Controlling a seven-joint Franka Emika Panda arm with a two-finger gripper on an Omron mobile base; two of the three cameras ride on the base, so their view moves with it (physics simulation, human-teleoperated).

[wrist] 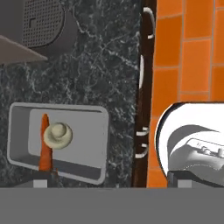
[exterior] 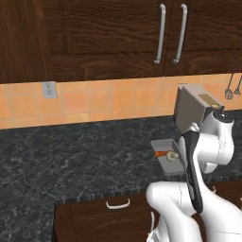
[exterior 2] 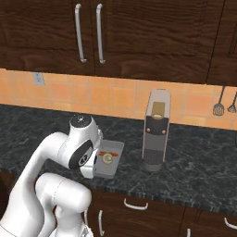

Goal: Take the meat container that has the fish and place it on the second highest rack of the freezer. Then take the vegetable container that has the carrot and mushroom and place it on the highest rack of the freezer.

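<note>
Grey vegetable container (wrist: 92, 144) sits on the dark marble counter (wrist: 105, 61), low left in the hand view. Inside it, carrot (wrist: 45, 146) lies along the container's left part, mushroom (wrist: 57, 135) touching it, just right of the carrot. Coffee machine base (wrist: 39, 26) above the container, apart. Counter edge with drawer handles (wrist: 141, 70) right of the container, orange tile floor (wrist: 188, 57) beyond.

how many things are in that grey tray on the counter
2: a carrot lying along one side of the tray, and a mushroom resting against it. The arm covers part of the tray in the base views, so something more could be hidden.
</note>
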